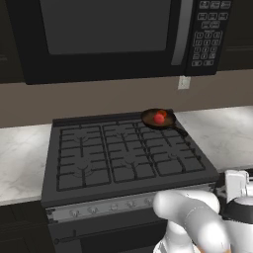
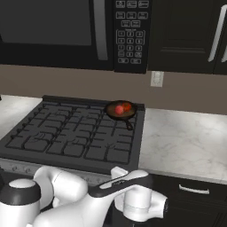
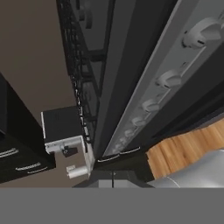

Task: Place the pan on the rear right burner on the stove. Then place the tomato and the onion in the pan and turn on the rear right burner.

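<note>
- A small round dark frying pan (image 1: 159, 119) with a long thin black handle sits on the rear right burner (image 1: 163, 123), a square of black cast-iron grate, upper right of centre in the left base view and just above centre in the right base view.
- Inside the pan you see the tomato (image 1: 158, 118), a small bright red ball, touching the onion (image 1: 163, 113), a more orange round piece that lies toward the wall behind it.
- The wide black gas stove (image 1: 79, 190) fills the middle of both base views, its silver front strip of small knobs (image 1: 104, 206) running along the lower edge, with pale marble bench (image 2: 186, 142) on either side.
- Your gripper (image 3: 112, 176) is closed and holds nothing; at the bottom of the hand view it looks along the knob strip, which climbs from bottom centre to the upper right.
- Judged from this, placing is done and the knob turn is what remains.
- To do it well, first settle which knob serves the rear right burner; the frames do not tell you, and all the knobs (image 3: 169, 79) look alike.
- Open the gripper before you close in, square it to the chosen knob's face, then close on its rim and twist about its own axis.
- Keep the white arm (image 1: 197, 222) low, clear of the pan handle (image 1: 178, 129), which juts toward the front right.
</note>
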{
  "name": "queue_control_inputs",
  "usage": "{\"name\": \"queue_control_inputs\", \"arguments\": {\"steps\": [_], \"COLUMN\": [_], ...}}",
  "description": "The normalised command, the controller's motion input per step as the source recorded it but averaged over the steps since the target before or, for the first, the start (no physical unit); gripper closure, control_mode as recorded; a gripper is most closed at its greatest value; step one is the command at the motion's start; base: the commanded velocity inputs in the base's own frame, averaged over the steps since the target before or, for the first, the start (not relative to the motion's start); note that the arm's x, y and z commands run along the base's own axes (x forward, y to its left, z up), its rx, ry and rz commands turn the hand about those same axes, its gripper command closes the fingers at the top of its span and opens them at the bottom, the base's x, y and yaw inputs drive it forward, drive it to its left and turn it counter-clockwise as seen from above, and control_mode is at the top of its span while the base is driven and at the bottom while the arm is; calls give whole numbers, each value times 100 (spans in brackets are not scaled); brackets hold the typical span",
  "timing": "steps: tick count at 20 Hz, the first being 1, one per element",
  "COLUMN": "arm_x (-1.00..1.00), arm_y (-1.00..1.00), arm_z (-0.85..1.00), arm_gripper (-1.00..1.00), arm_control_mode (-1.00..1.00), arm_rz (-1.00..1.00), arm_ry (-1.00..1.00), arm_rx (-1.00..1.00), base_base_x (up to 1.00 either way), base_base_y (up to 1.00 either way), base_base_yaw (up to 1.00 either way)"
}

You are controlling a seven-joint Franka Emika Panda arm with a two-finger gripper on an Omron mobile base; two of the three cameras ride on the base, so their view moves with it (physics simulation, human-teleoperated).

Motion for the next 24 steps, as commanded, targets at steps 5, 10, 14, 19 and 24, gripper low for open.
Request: {"name": "queue_control_inputs", "arguments": {"steps": [5,10,14,19,24], "arm_x": [4,26,14,1,0], "arm_y": [19,4,8,14,15], "arm_z": [-17,-1,0,-8,-9], "arm_gripper": [100,100,100,100,100], "arm_control_mode": [-100,-100,-100,-100,-100], "arm_rz": [0,0,0,0,0], "arm_ry": [0,0,0,0,0], "arm_rx": [0,0,0,0,0], "base_base_x": [0,0,0,0,0], "base_base_y": [0,0,0,0,0], "base_base_yaw": [0,0,0,0,0]}}
